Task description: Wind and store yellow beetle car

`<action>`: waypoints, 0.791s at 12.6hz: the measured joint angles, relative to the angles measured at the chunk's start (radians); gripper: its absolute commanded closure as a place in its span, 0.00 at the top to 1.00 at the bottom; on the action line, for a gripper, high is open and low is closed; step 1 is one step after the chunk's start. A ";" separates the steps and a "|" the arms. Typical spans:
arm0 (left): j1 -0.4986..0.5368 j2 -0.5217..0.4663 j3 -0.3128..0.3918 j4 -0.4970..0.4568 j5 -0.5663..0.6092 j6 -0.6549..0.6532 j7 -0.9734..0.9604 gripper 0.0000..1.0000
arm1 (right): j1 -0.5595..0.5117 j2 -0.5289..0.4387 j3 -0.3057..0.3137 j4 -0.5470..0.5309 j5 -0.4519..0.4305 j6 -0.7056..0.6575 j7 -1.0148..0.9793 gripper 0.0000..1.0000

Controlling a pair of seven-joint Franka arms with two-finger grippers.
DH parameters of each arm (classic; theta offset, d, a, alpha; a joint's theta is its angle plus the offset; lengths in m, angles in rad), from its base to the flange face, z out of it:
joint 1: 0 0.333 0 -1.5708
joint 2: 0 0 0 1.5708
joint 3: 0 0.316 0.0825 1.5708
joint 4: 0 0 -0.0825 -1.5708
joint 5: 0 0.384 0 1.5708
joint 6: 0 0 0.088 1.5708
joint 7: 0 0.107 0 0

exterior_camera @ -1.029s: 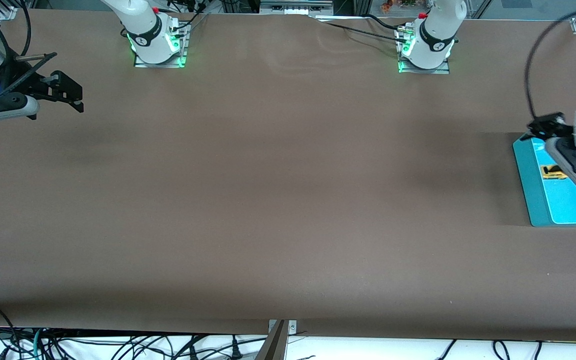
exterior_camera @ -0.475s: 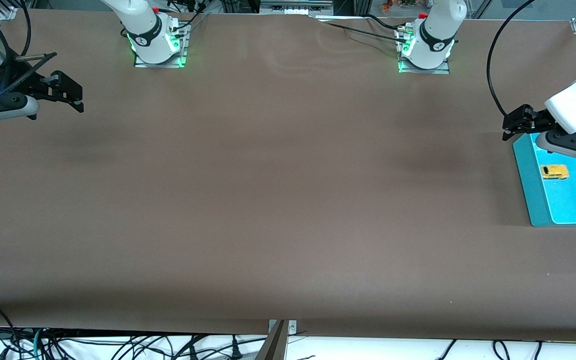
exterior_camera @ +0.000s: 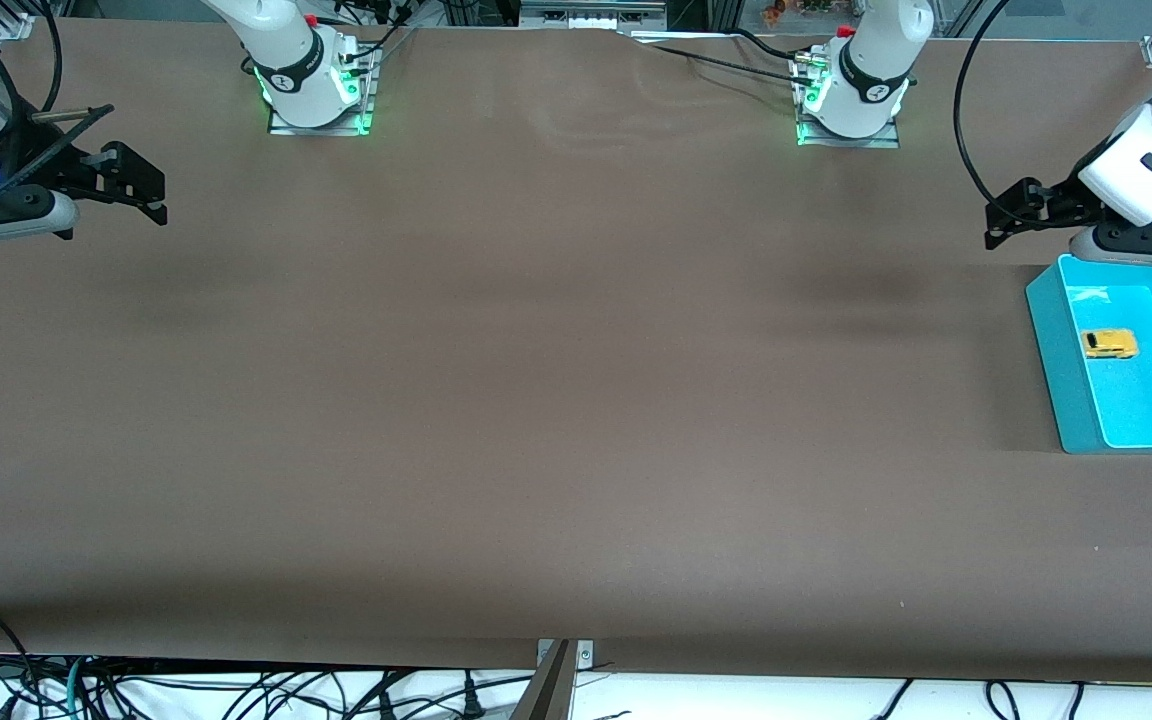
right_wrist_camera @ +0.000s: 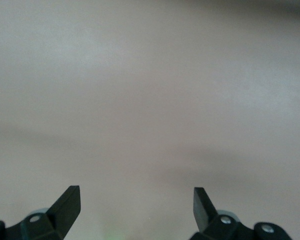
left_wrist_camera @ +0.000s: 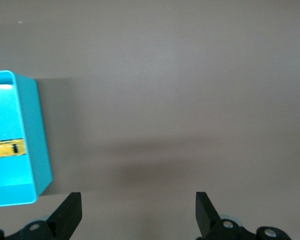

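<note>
The yellow beetle car [exterior_camera: 1109, 343] lies on the floor of a turquoise bin [exterior_camera: 1054, 345] at the left arm's end of the table. It also shows in the left wrist view [left_wrist_camera: 7, 149] inside the bin [left_wrist_camera: 37, 125]. My left gripper [exterior_camera: 1004, 222] is open and empty, up over the bare table just beside the bin's corner that is farther from the front camera. In its wrist view the gripper [left_wrist_camera: 138, 212] has only brown table between its fingers. My right gripper [exterior_camera: 141, 185] is open and empty, waiting at the right arm's end of the table, and its wrist view [right_wrist_camera: 137, 207] shows bare table.
A brown mat [exterior_camera: 536, 350] covers the whole table. The two arm bases [exterior_camera: 311, 90] [exterior_camera: 851, 100] stand along the edge farthest from the front camera. Cables [exterior_camera: 236, 690] hang below the table's near edge.
My left gripper has moved away from the front camera, leaving the yellow car lying in the bin. The right arm has not moved.
</note>
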 measured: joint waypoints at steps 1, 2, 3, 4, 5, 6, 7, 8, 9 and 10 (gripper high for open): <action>0.001 0.006 0.004 0.002 -0.006 0.005 -0.001 1.00 | 0.000 0.000 0.000 0.000 0.000 0.000 0.000 1.00; 0.001 0.014 0.007 0.009 -0.007 0.004 -0.001 1.00 | 0.000 0.000 0.000 0.000 0.000 0.000 0.000 1.00; 0.001 0.026 0.009 0.022 -0.006 -0.003 -0.001 1.00 | 0.000 0.000 0.000 0.000 0.000 0.000 0.000 1.00; 0.001 0.042 0.009 0.047 -0.001 -0.027 -0.001 1.00 | 0.000 0.000 0.000 0.000 0.000 0.000 0.000 1.00; 0.000 0.060 0.008 0.079 0.012 -0.053 -0.001 1.00 | 0.000 0.000 0.000 0.000 0.000 0.000 0.000 1.00; -0.002 0.076 0.005 0.106 0.022 -0.069 -0.001 1.00 | 0.000 0.000 0.000 0.000 0.000 0.000 0.000 1.00; -0.003 0.088 0.003 0.125 0.027 -0.077 -0.001 1.00 | 0.000 0.000 0.000 0.000 0.000 0.000 0.000 1.00; -0.003 0.096 0.003 0.134 0.029 -0.080 -0.001 1.00 | 0.000 0.000 0.000 0.000 0.000 0.000 0.000 1.00; -0.003 0.100 0.003 0.138 0.029 -0.082 -0.001 1.00 | 0.000 0.000 0.000 0.000 0.000 0.000 0.000 1.00; -0.003 0.102 0.003 0.140 0.029 -0.082 -0.001 1.00 | 0.000 0.000 0.000 0.000 0.000 0.000 0.000 1.00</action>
